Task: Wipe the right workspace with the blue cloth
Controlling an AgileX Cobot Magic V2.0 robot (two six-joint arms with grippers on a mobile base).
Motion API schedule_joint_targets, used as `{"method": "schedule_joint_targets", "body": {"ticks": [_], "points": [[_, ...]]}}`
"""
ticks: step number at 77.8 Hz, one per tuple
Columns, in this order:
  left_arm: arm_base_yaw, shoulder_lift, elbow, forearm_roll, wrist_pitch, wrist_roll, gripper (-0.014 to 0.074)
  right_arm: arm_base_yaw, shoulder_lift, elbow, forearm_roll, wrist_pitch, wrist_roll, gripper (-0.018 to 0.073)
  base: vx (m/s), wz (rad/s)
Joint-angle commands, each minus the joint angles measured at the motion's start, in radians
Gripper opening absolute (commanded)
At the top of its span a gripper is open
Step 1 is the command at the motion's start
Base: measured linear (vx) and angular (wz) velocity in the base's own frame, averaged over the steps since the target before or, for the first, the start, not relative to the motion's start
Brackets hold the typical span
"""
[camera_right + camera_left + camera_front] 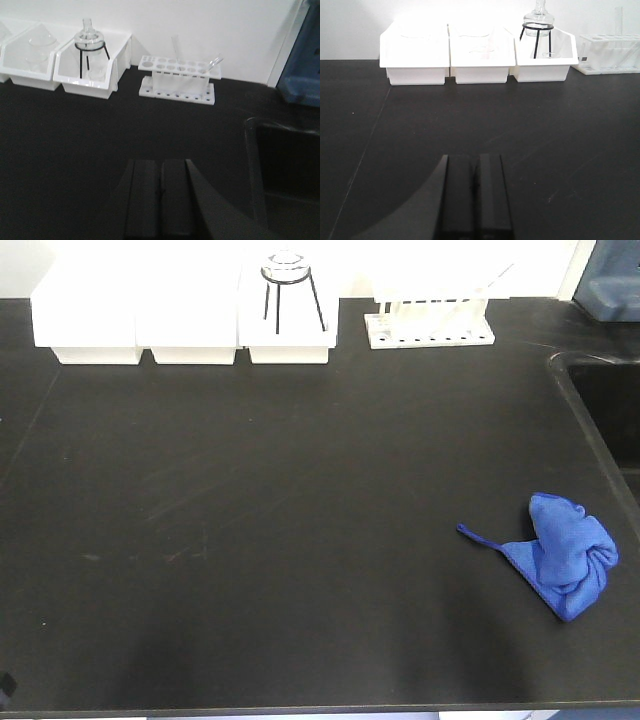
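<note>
Since the right hand (160, 167) has its two fingers pressed together with nothing between them, it must spread before it can take anything. The left hand (473, 165) is pressed together and empty in the same way. Neither wrist view shows the blue cloth (565, 555), so the right hand is probably not close to it, though I cannot judge this well.

The cloth lies on the right part of the table (250, 540), well apart from all other things. It looks soft and fuzzy, crumpled into a loose heap of folds, with one thin tail pointing left. If the hand pinches only this tail or one upper fold, the cloth may unroll and trail like a string instead of wiping flat.

The table is black, matte and smooth, with faint pale streaks, so the cloth should slide easily. A stroke to the right could push it into the dark hollow of the sink (605, 400).

At the back stand white plastic bins (190, 325), a glass flask on a wire stand (290, 280) and a clear rack of tubes (428, 322). These are hard and brittle, and a too long stroke could knock them.
</note>
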Motion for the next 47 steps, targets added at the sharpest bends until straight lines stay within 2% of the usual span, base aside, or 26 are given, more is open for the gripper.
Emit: {"method": "schedule_joint_targets", "body": {"ticks": [1,29,38,47], "points": [[0.003,-0.010,-0.025,-0.006,-0.079,0.000,-0.0006,-0.002,0.057,-0.065,0.015,-0.020,0.005,-0.0008,0.00,0.00],[0.003,-0.010,-0.025,-0.006,-0.079,0.000,-0.0006,-0.002,0.137,-0.065,0.018,-0.029,0.002,0.0015,0.00,0.00],[0.003,-0.010,-0.025,-0.006,-0.079,0.000,-0.0006,-0.002,0.137,-0.065,0.008,-0.031,-0.004,0.0080,0.00,0.00],[0.003,-0.010,-0.025,-0.006,-0.079,0.000,-0.0006,-0.002,0.137,-0.065,-0.027,-0.031,-0.004,0.0213,0.00,0.00]]}}
